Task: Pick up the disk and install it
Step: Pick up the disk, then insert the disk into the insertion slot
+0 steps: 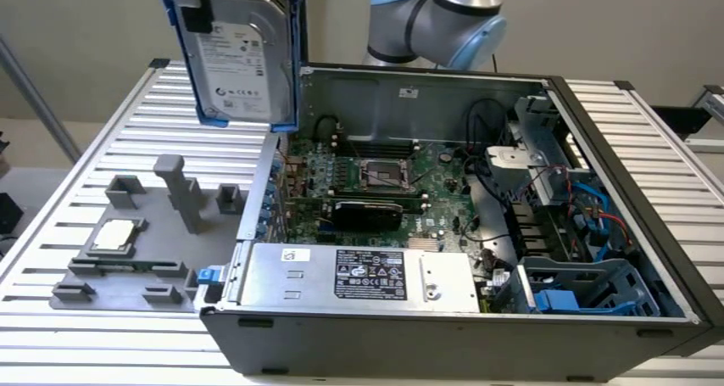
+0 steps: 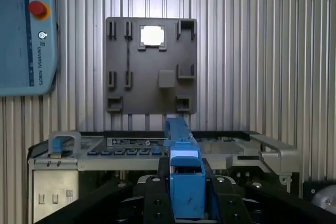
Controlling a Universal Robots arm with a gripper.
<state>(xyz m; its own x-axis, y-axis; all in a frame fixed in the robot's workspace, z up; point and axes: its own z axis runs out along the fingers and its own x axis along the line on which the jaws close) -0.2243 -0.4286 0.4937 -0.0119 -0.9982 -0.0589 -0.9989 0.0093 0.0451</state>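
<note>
Your gripper (image 2: 186,184) was clamped on the one disk (image 1: 240,53), held upright in the air above the slatted table (image 1: 68,182), beside one open computer case (image 1: 453,331). One CPU chip (image 1: 117,236) lay on one grey fixture (image 1: 153,250).

The disk (image 1: 240,51), clamped in the end effector (image 2: 186,205), is cut off by the exterior view's upper edge, and its label print is too small to be read. Beyond the end effector, the arm (image 1: 442,17) is likewise cropped.

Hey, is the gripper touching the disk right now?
Touching. The wrist view shows the gripper's fingers pressed against both sides of the disk, on its blue carrier.
</note>
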